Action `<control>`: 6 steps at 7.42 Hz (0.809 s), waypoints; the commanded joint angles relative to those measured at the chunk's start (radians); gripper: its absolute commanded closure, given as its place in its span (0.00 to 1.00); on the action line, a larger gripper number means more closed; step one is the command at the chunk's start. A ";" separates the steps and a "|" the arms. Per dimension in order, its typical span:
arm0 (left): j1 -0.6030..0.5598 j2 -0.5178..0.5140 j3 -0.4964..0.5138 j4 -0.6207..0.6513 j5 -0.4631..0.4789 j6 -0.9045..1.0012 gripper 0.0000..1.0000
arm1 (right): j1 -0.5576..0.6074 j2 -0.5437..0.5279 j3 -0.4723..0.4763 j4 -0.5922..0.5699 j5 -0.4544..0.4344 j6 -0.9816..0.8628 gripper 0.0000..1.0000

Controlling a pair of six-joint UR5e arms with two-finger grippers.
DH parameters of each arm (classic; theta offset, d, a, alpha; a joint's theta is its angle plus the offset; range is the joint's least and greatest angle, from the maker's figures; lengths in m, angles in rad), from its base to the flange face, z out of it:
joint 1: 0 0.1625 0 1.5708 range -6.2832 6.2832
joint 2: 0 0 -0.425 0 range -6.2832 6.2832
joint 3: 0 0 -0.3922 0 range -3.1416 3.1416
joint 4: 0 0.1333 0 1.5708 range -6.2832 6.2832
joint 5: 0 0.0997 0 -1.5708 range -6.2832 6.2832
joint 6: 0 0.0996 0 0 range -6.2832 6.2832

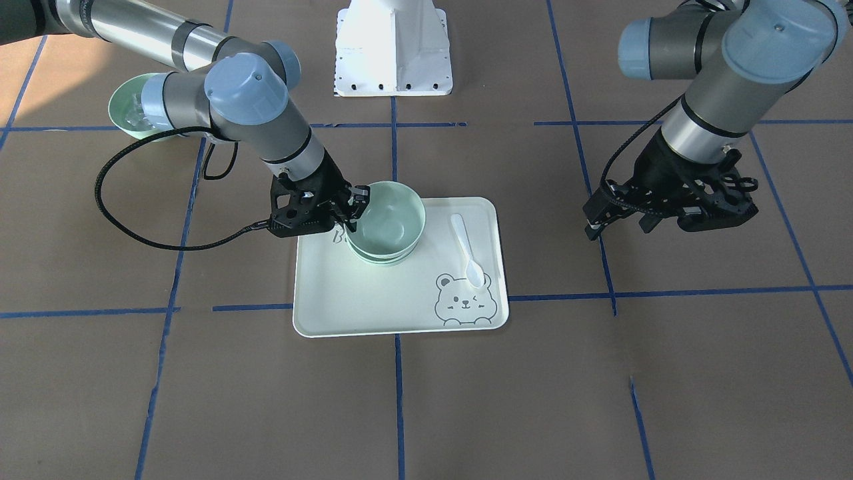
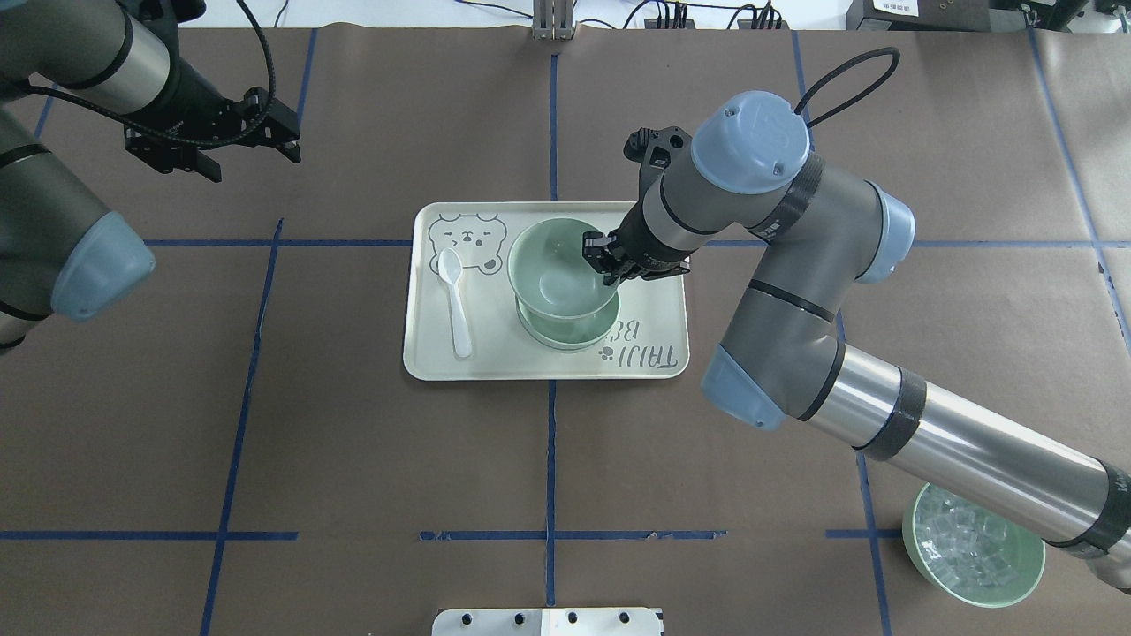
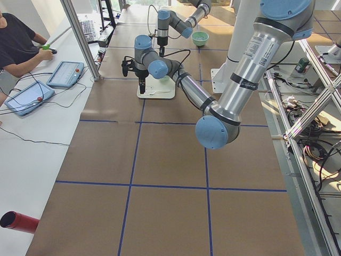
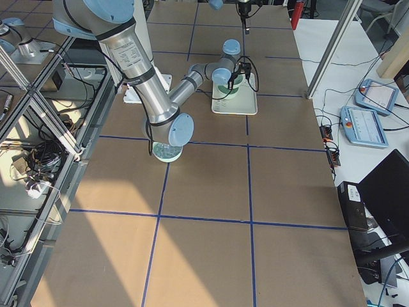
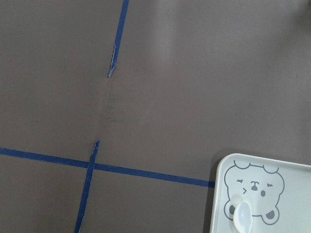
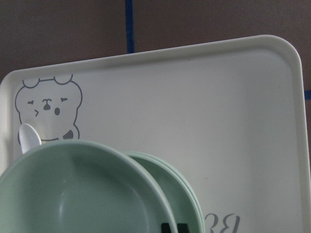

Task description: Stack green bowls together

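the brown paper-covered table is holding a pale rectangular bear-print plastic tray in its middle, so the stack has a home. two small round mint-green plastic bowls are sitting nested on the tray. the third green bowl is hanging just over them, because the right gripper is pinching its rim to set it inside. the left gripper is waiting well apart, fingers spread, holding nothing.
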 commanded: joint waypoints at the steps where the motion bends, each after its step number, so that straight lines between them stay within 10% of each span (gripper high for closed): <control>1: 0.000 0.000 0.001 0.000 -0.002 0.000 0.00 | -0.004 -0.004 0.000 0.000 -0.004 0.000 1.00; 2: 0.000 0.000 0.001 0.000 -0.002 0.000 0.00 | -0.004 -0.006 0.000 0.000 -0.004 0.001 1.00; 3: 0.000 0.000 0.001 0.000 -0.002 0.000 0.00 | -0.013 -0.004 -0.001 0.000 -0.005 0.001 0.24; 4: -0.002 0.000 0.001 0.000 -0.002 0.000 0.00 | -0.019 -0.006 0.010 0.001 -0.057 0.009 0.00; 6: -0.002 0.000 0.001 0.000 -0.002 0.000 0.00 | -0.021 -0.007 0.025 0.000 -0.056 0.008 0.00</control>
